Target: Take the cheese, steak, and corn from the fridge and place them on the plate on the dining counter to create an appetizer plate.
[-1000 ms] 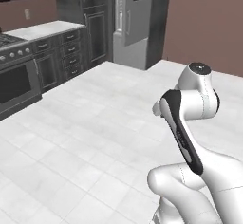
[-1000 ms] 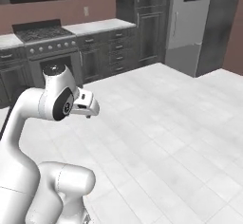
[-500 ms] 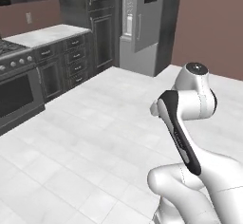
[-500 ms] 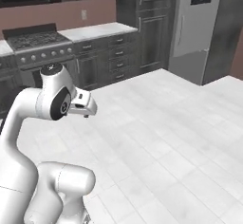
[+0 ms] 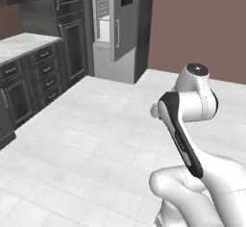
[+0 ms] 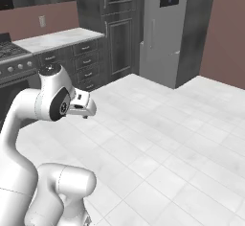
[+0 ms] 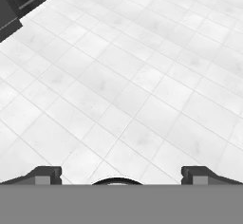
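A tall grey steel-fronted fridge stands against the far side of a rendered kitchen, in the corner where a run of dark wood-grain cabinets meets a plain reddish-brown wall. In the left base view its narrow door hangs ajar, showing a strip of white interior with pale shelves; what lies on them is too small to tell. A small dark panel sits high on the steel front, and a slim upright handle runs down the door. In the right base view the same fridge shows its smooth grey front and a lower drawer section.

To the left of the fridge, lower dark cabinets with small metal drawer pulls carry a white grey-veined marble worktop. A dark range with a row of knobs sits at the far left edge of the right base view.

The floor is large pale grey square tiles, faintly mottled, and it stretches wide and bare between the robot and the fridge.

The white arm is folded up close to its base. Its two-finger gripper points down at the tiles with its dark tips spread wide apart and nothing between them.
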